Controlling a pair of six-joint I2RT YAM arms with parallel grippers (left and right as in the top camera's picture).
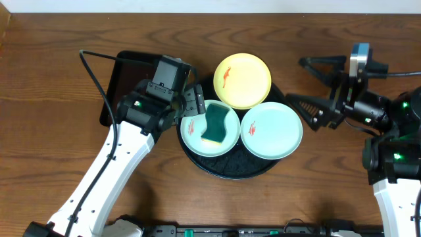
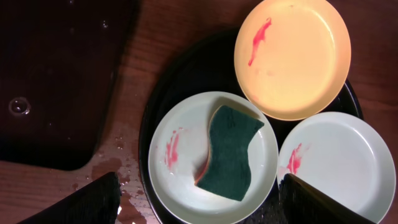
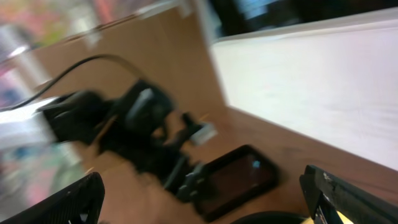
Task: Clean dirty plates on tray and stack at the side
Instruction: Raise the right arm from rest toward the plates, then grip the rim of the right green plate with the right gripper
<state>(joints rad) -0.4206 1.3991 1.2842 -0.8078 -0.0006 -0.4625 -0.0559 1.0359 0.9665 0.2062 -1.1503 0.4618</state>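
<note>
Cleaning not begun: three smeared plates sit on round black tray. Left gripper, jaws apart, hovers by green sponge on mint plate; right gripper spread, moving. Next: descend, pinch sponge

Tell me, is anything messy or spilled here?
Yes: water is spilled on the table between the rectangular tray and the round tray. The yellow plate, left mint plate and right mint plate carry red smears; a green sponge lies on the left one.
</note>
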